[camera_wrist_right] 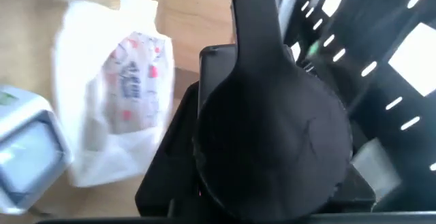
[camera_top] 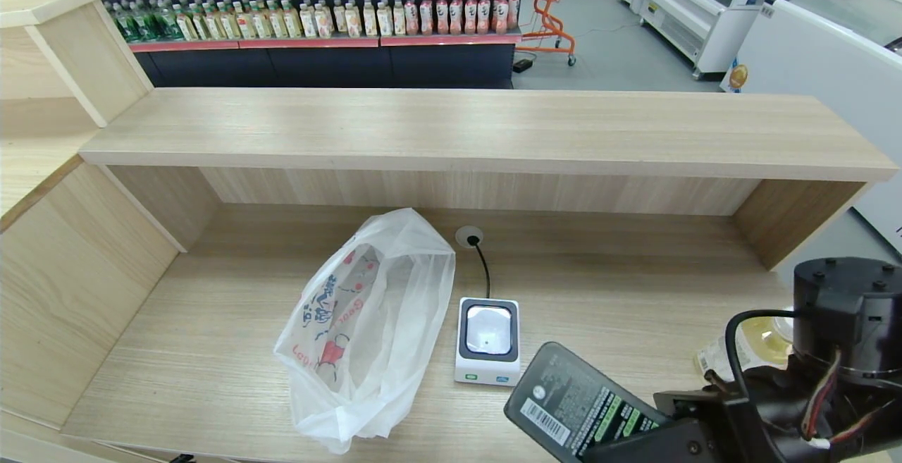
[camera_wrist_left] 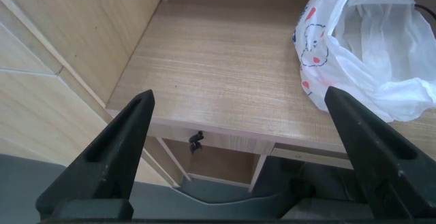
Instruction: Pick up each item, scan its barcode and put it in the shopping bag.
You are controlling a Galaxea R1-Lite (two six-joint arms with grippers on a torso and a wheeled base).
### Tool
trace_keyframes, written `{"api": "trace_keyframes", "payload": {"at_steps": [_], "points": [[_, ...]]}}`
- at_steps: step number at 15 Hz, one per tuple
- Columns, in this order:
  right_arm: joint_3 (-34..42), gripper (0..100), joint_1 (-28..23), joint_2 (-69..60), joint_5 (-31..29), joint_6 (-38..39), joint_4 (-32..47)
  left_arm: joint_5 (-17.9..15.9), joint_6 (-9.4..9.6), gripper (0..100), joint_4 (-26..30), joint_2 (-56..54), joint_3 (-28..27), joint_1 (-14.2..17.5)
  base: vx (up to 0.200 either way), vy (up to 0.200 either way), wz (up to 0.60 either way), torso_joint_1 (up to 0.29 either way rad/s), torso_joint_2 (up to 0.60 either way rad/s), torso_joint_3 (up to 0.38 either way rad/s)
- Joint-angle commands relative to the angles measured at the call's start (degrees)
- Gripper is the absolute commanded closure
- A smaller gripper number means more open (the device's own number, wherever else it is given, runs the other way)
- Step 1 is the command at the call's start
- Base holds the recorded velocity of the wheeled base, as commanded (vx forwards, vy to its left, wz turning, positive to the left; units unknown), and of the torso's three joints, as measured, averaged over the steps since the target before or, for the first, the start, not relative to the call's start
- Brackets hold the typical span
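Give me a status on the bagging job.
Done: possibly one item; a printed shape shows through the shopping bag, unclear. In hand: right gripper holds a black packet, barcode up, beside the scanner. Remaining: a yellowish item on the counter by that arm; left gripper open, empty.

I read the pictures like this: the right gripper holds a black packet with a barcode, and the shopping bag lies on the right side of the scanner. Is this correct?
Not fully. The shopping bag lies on the left side of the scanner, not the right, as the head view shows. The rest holds: the right gripper holds the black packet with a barcode.
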Motion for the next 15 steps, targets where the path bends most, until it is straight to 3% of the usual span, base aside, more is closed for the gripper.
{"api": "trace_keyframes", "payload": {"at_steps": [1,3,4,5,6,7,8,9,11,12,13,14,15], "points": [[-4.07,100,-4.17,-4.69,-3.82,21.47,-0.07,0.01,0.0,0,0.01,-0.02,0.0,0.01,0.0,0.0,0.0,0.0,0.0,0.0],[-3.27,100,-10.41,-11.72,-17.88,49.06,-0.07,0.01,0.0,0,0.01,-0.02,0.0,0.01,0.0,0.0,0.0,0.0,0.0,0.0],[-1.52,100,-14.36,-14.97,-19.73,61.37,0.11,0.01,0.0,0,0.01,-0.02,0.0,0.01,0.0,0.0,0.0,0.0,0.0,0.0],[-0.73,100,-16.56,-16.03,-18.85,64.97,0.37,0.01,0.0,0,0.01,-0.02,0.0,0.01,0.0,0.0,0.0,0.0,0.0,0.0],[-0.99,100,-22.89,-17.96,-17.18,73.58,2.83,0.01,0.0,0,0.01,-0.02,0.0,0.01,0.0,0.0,0.0,0.0,0.0,0.0],[-1.78,100,-25.17,-18.14,-17.36,83.25,4.33,0.01,0.0,0,0.01,-0.02,0.0,0.01,0.0,0.0,0.0,0.0,0.0,0.0],[-2.13,100,-25.88,-17.96,-18.76,101.45,4.77,0.01,0.0,0,0.01,-0.02,0.0,0.01,0.0,0.0,0.0,0.0,0.0,0.0],[-2.4,100,-25.26,-17.08,-23.51,114.89,4.94,0.01,0.0,0,0.01,-0.02,0.0,0.01,0.0,0.0,0.0,0.0,0.0,0.0],[-5.3,100,-15.68,-11.99,-33.18,142.05,6.7,0.01,0.0,0,0.01,-0.02,0.0,0.01,0.0,0.0,0.0,0.0,0.0,0.0],[-6.7,100,-13.57,-10.93,-34.58,148.47,7.31,0.01,0.0,0,0.01,-0.02,0.0,0.01,0.0,0.0,0.0,0.0,0.0,0.0],[-11.89,100,-9.09,-6.54,-37.13,165.69,11.36,0.01,0.0,0,0.01,-0.02,0.0,0.01,0.0,0.0,0.0,0.0,0.0,0.0],[-14.96,100,-7.42,-2.93,-37.13,171.32,14.7,0.01,0.0,0,0.01,-0.02,0.0,0.01,0.0,0.0,0.0,0.0,0.0,0.0],[-15.75,100,-7.07,-0.82,-37.13,172.02,15.93,0.01,0.0,0,0.01,-0.02,0.0,0.01,0.0,0.0,0.0,0.0,0.0,0.0]]}}
